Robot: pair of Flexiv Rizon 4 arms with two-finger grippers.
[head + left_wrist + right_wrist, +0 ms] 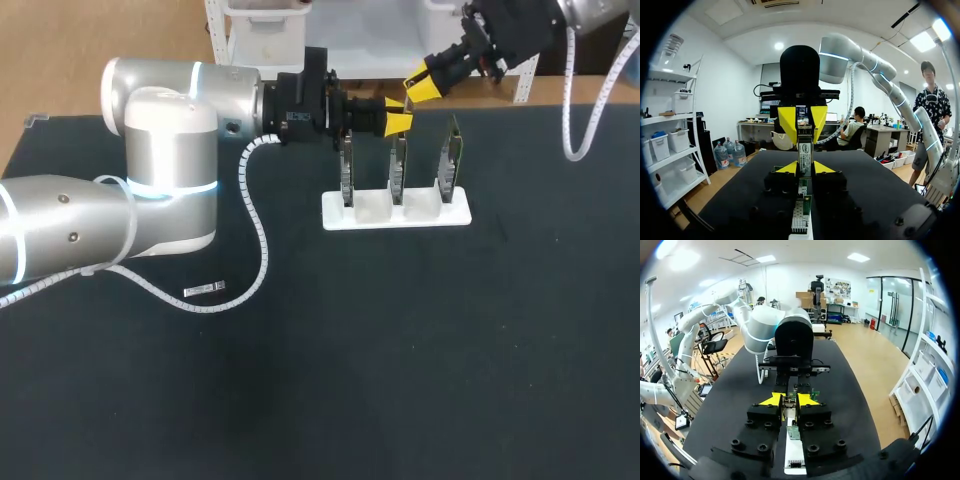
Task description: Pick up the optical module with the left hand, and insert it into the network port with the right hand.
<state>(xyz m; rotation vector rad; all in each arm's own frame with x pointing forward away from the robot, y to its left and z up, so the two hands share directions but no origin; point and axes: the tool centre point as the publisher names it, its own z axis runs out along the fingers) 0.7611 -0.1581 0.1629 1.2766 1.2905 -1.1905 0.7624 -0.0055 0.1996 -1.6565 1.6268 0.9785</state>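
The optical module [805,150] is held in the air above the white stand [395,215], at the far side of the table [400,350], and is gripped from two ends at once. The left gripper [805,169] is pinched on its lower part, and the right gripper [789,400], brought in from the opposite side, appears to be pressed together on the other end, with its yellow fingers [788,122] flanking the labelled body. A handover is judged to be in hand, and the insertion is not yet begun. Three upright boards [398,165] are carried in the stand just beneath both grippers. Which of them bears the network port cannot be told from the head view. Several things could go wrong from here. If the left pinch is let go before the right one is firm, the module could be dropped onto the boards or the table. If the right hold is only on the tip, the module could be twisted as the left fingers are drawn off, and a tilted module would be jammed against the port's edge. The boards could also be struck by either gripper, and the stand, which looks unfastened, could be pushed or tipped. A small silver piece [204,290] is lying well apart, near the left arm.
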